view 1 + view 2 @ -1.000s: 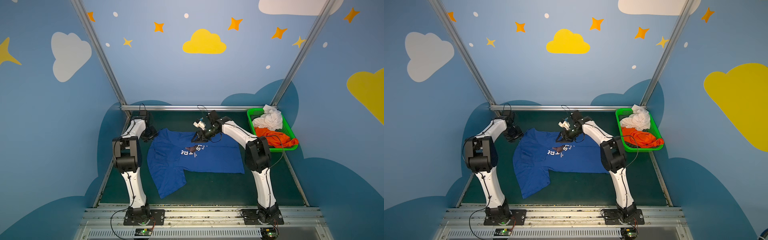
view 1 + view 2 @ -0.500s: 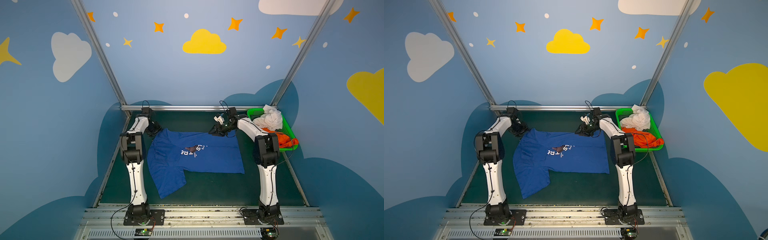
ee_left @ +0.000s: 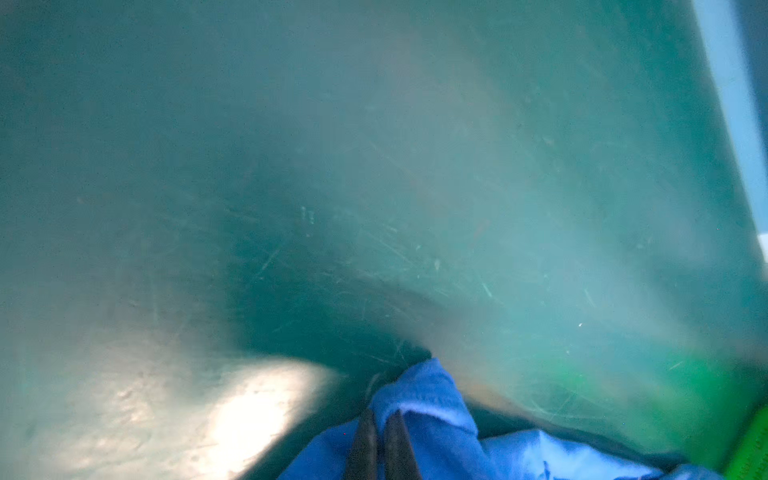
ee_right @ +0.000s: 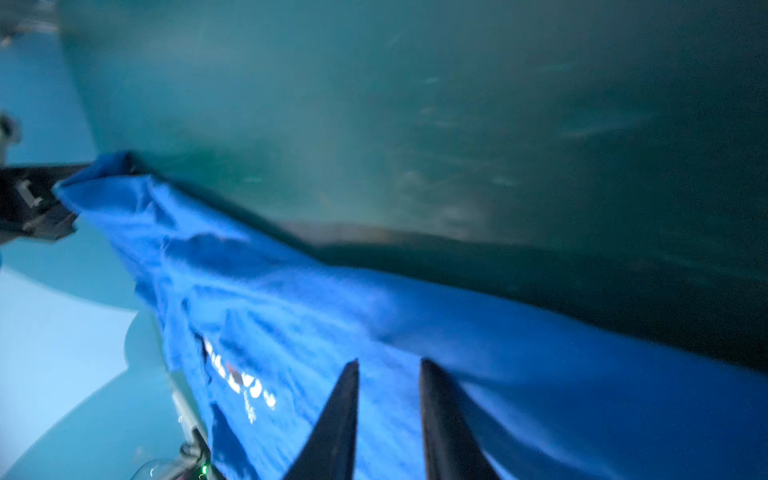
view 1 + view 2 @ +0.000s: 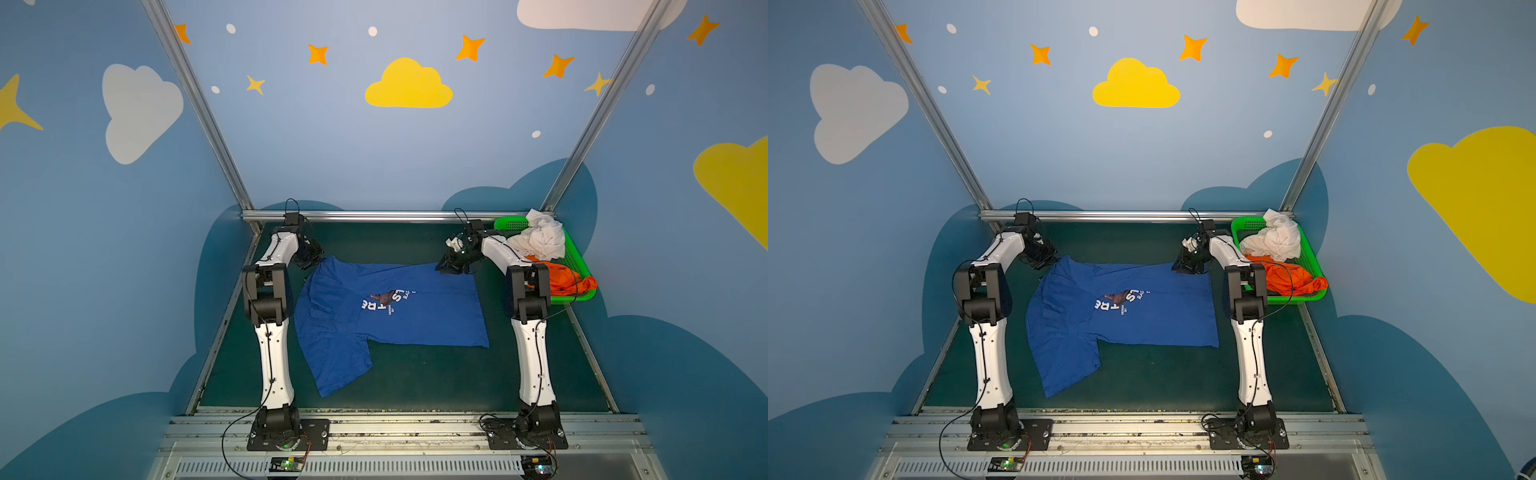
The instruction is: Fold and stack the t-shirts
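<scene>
The royal-blue cloth t-shirt with white print [image 5: 419,320] lay spread mid-way across the dark green desk [image 5: 415,386], left pincer [image 5: 315,261] clenched on its corner toward the desk's far-left corner, right pincer [image 5: 444,269] parted over its far-right corner.

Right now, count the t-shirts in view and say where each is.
3. The blue t-shirt lies spread on the table; the white t-shirt is at the far end of the basket, the orange t-shirt at its near end. More may hide beneath.
</scene>
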Robot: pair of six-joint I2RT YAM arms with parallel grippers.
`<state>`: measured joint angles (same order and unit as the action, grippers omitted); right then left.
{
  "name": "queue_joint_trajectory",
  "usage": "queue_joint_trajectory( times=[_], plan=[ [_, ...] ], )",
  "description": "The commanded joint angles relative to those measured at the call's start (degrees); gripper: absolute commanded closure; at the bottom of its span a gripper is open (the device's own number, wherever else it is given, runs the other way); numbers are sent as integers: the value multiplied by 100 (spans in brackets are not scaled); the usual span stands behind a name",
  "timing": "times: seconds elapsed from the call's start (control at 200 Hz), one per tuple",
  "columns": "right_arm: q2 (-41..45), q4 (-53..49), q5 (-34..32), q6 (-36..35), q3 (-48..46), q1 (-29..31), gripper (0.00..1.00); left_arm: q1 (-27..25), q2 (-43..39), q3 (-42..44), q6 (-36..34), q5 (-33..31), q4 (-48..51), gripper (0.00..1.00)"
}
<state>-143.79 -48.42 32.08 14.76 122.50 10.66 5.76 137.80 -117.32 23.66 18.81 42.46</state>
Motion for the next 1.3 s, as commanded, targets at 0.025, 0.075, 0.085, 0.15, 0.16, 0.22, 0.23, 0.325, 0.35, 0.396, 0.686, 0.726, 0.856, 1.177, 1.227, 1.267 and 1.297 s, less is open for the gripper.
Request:
queue_joint_trajectory(
  times=[0.025, 0.075, 0.085, 0.15, 0.16, 0.22, 0.23, 0.325, 0.35, 0.396, 0.686, 0.726, 0.856, 1.177, 1.227, 1.267, 1.297],
  plan=[
    [-156, -416, -869, 278, -118, -66, 81, 115, 85, -73, 175, 126, -195, 95],
    [-81, -341, -904, 322, -292, -96, 83, 165, 73, -33, 261, 235, -303, 95],
    [-62, -318, -916, 329, -331, -107, 83, 181, 66, -14, 275, 261, -327, 95],
    [64, -188, -1036, 422, -583, -146, 88, 261, 9, 142, 420, 457, -574, 95],
    [77, -173, -1058, 433, -621, -154, 89, 273, -8, 179, 444, 497, -625, 95],
    [160, -59, -968, 540, -795, -206, 92, 365, -99, 413, 596, 715, -988, 95],
    [169, -39, -960, 563, -814, -218, 93, 378, -120, 445, 620, 763, -1049, 95],
    [190, -22, -985, 691, -847, -250, 97, 538, -261, 833, 918, 1162, -1655, 95],
    [185, -37, -1015, 722, -827, -248, 98, 584, -283, 920, 1006, 1284, -1808, 95],
    [176, -65, -1066, 773, -798, -256, 100, 671, -313, 1049, 1152, 1463, -2039, 95],
    [114, -83, -1209, 1126, -593, -388, 100, 848, 163, 707, 1578, 2025, -2572, 95],
    [100, -113, -1237, 1139, -541, -412, 100, 846, 231, 637, 1617, 2039, -2584, 95],
    [-54, -246, -1230, 1104, -243, -480, 100, 856, 380, 553, 1828, 2099, -2798, 95],
    [-845, -821, -1098, 901, 1138, -529, 100, 849, 376, 452, 1796, 1951, -2564, 86],
    [-929, -853, -1076, 890, 1281, -528, 100, 856, 338, 452, 1754, 1881, -2483, 85],
    [-977, -853, -1052, 890, 1357, -532, 100, 856, 311, 450, 1722, 1831, -2441, 83],
    [-997, -834, -1022, 884, 1401, -529, 100, 857, 294, 441, 1708, 1799, -2410, 81]
  ],
)
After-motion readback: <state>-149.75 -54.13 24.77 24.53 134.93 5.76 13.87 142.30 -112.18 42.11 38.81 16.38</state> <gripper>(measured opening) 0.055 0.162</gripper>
